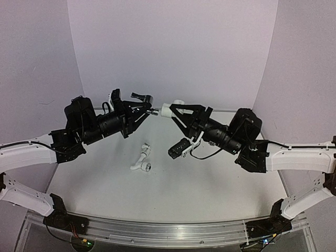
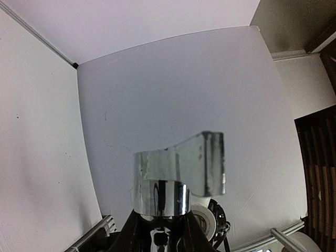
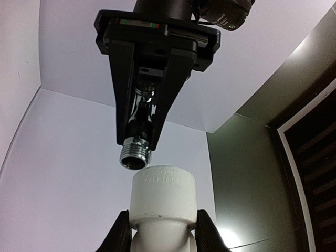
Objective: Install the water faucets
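From above, a white table point(image 1: 220, 184) stands within plain white walls point(image 1: 173, 47), and a small white-and-chrome part point(image 1: 142, 160) lies on it beneath the raised arms. The left gripper point(image 1: 145, 112) pinches a chrome faucet point(image 1: 153, 112) and the right gripper point(image 1: 170, 110) pinches a white pipe fitting point(image 1: 167, 108), end to end. In the left wrist view the faucet's handle is blurred and its clamped base is cut off. In the right wrist view the threaded end sits just above-left of the fitting's mouth, not seated.

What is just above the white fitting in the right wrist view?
The faucet's threaded chrome end, held by the left pincer. Contact with the white fitting is unclear; its bore is hidden.
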Controlling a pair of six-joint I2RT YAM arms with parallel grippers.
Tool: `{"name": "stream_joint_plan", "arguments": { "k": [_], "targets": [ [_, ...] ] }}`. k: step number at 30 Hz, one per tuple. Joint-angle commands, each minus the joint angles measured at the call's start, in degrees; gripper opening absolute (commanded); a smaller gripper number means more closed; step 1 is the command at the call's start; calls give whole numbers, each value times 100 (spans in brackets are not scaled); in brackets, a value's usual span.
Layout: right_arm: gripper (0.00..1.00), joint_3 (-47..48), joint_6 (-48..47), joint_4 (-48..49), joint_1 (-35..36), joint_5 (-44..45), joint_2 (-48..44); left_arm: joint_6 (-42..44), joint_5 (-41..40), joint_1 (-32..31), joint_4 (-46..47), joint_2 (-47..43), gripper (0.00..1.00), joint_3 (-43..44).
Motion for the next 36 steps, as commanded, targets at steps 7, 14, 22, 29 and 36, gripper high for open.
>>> {"name": "stream_joint_plan", "arguments": {
  "k": [7, 14, 22, 29, 36],
  "targets": [
    [0, -30, -2289, 1092, 15, -15, 208, -234, 210, -115, 591, -33, 0, 154],
    [0, -154, -2502, 1052, 19, 62, 220, 110, -92, -232, 53, -297, 0, 319],
    [0, -190, -2629, 946, 19, 162, 245, 200, -213, -276, -266, -388, 0, 468],
    [0, -159, -2704, 1075, 18, -11, 342, 161, -176, -288, -209, -205, 0, 530],
    [0, -115, -2683, 1265, 45, -112, 426, 99, -181, -304, -136, -87, 0, 517]
  ]
}}
